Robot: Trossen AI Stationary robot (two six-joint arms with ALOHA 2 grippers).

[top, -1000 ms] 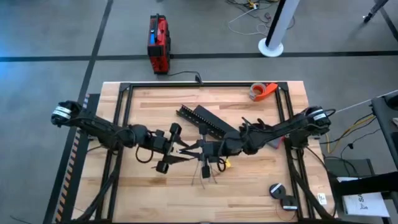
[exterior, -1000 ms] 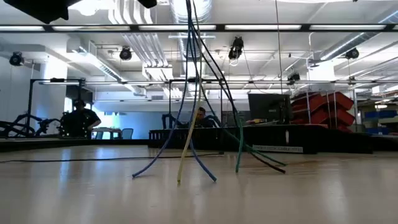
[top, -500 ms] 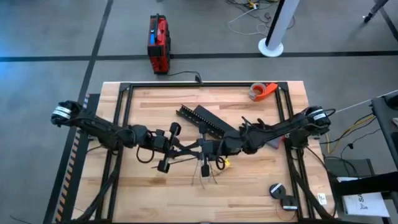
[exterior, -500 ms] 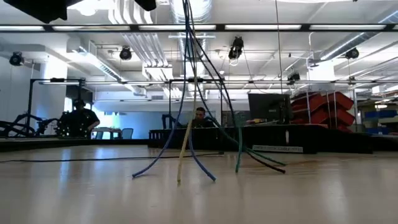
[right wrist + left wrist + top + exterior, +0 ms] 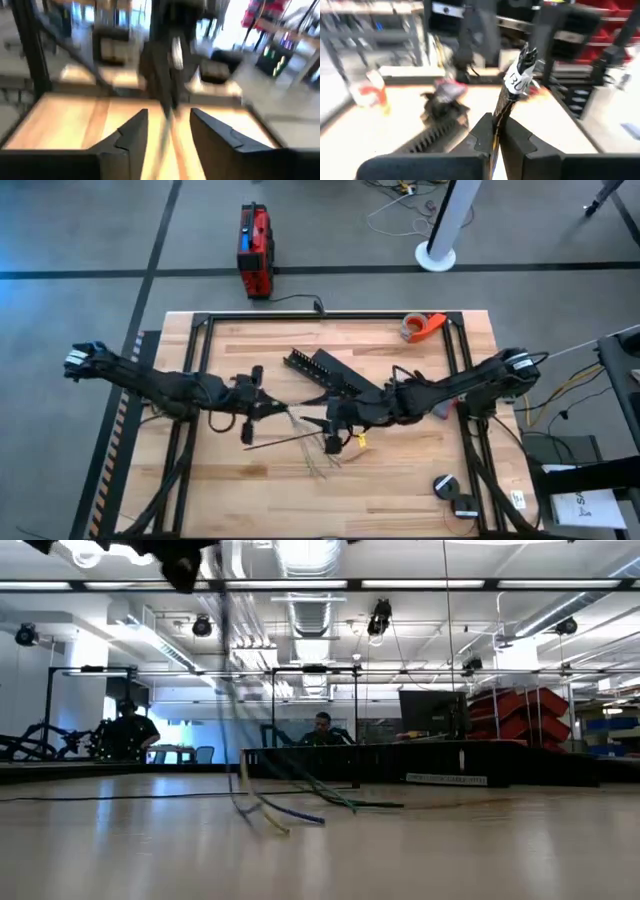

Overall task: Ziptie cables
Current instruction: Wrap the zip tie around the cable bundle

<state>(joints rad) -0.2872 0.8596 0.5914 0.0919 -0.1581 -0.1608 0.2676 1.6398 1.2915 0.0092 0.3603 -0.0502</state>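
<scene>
The cables (image 5: 305, 425) are a thin bunch strung between my two grippers at mid-table. Their loose ends (image 5: 320, 462) trail onto the wood near the front. In the low view the cables (image 5: 268, 808) slant down from the upper left onto the table. My left gripper (image 5: 274, 412) is shut on the bunch, which also shows in the left wrist view (image 5: 495, 140). My right gripper (image 5: 326, 425) stands just right of it. In its wrist view the right gripper (image 5: 169, 131) has its fingers apart, with blurred cables running between them. I cannot tell whether they touch. My left gripper pinches the cable bunch between its two fingers at a dark braided stretch (image 5: 500, 112), just short of a white label (image 5: 514, 82). The fingers come level from the table's left and lie along the bunch. The held part is clear of the table; the loose ends rest on it.
A black slotted rail (image 5: 330, 375) lies slanted behind the grippers. A roll of tape (image 5: 422, 327) sits at the far right corner and small black parts (image 5: 452, 492) at the near right. A black frame (image 5: 200, 330) edges the table. A red box (image 5: 255, 250) is on the floor beyond.
My left gripper has drawn back toward the table's left edge, taking the bunch with it. My right gripper has stayed about where it was. The cables, which hung straight down from above, now slant low to the left with more of their ends lying on the table.
</scene>
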